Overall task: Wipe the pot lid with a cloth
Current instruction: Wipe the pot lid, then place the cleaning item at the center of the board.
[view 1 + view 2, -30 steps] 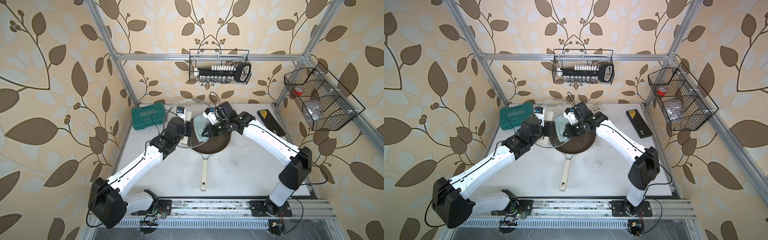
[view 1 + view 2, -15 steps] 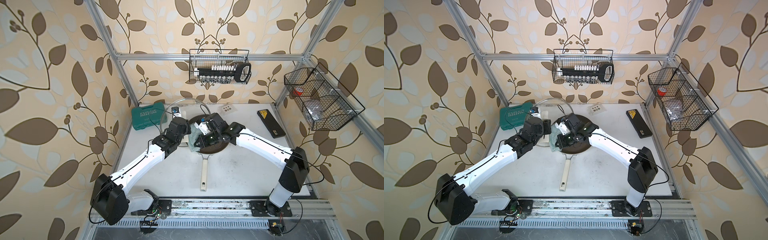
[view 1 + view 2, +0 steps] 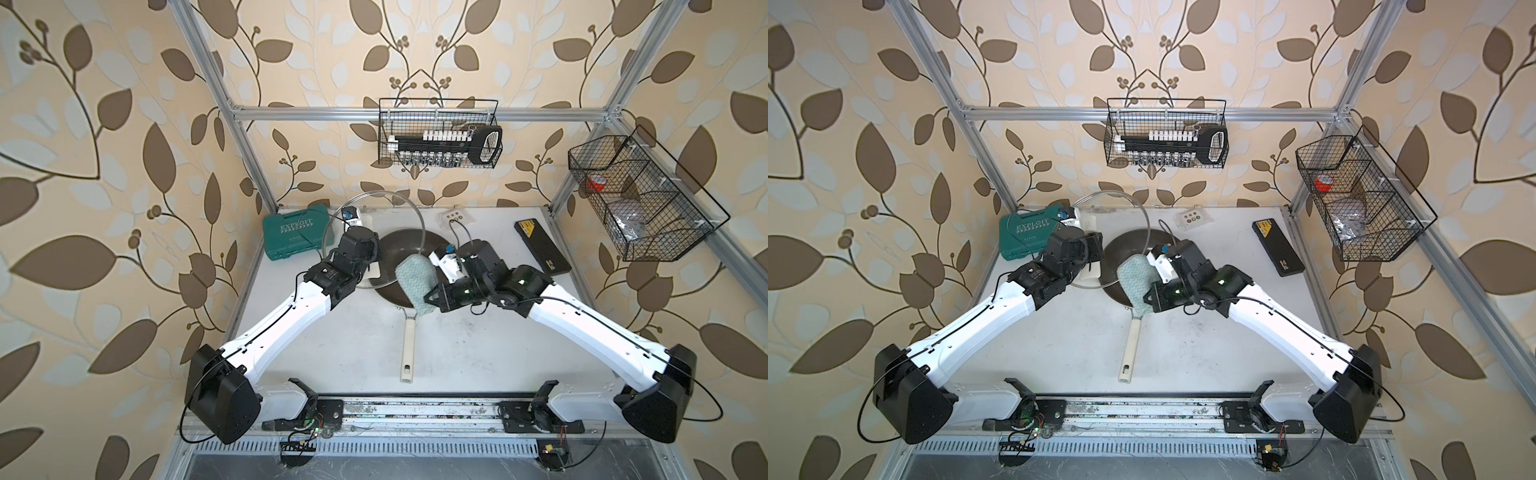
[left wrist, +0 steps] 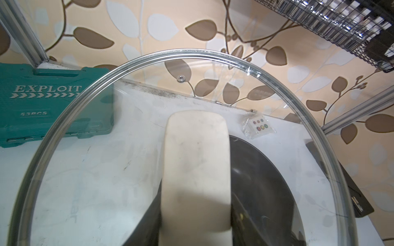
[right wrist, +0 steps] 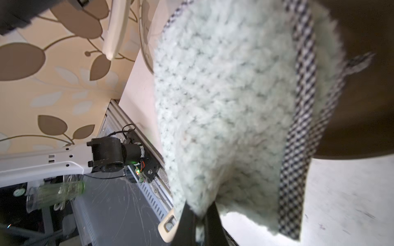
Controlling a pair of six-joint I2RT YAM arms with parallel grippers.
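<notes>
My left gripper (image 3: 372,259) (image 3: 1094,257) holds the pot lid (image 3: 374,216) (image 3: 1113,216) on edge, shut on its cream bar handle (image 4: 196,161). The clear glass (image 4: 106,170) fills the left wrist view, with the jaws (image 4: 196,223) either side of the handle. The pale green cloth (image 3: 413,282) (image 3: 1133,282) hangs from my right gripper (image 3: 430,297) (image 3: 1148,297), which is shut on one corner (image 5: 200,215). The cloth (image 5: 223,106) is beside the lid's right rim (image 5: 145,53); I cannot tell whether they touch.
A dark frying pan (image 3: 436,245) lies under both grippers, its cream handle (image 3: 408,349) (image 3: 1129,349) pointing to the front. A green tool case (image 3: 295,235) is back left, a button packet (image 3: 455,216) and a black case (image 3: 540,245) back right. Wire baskets (image 3: 438,139) (image 3: 640,199) hang on the walls.
The right gripper with the cloth swept left over the lid, then drew back right and toward the front. The left gripper has kept the lid almost in place.
</notes>
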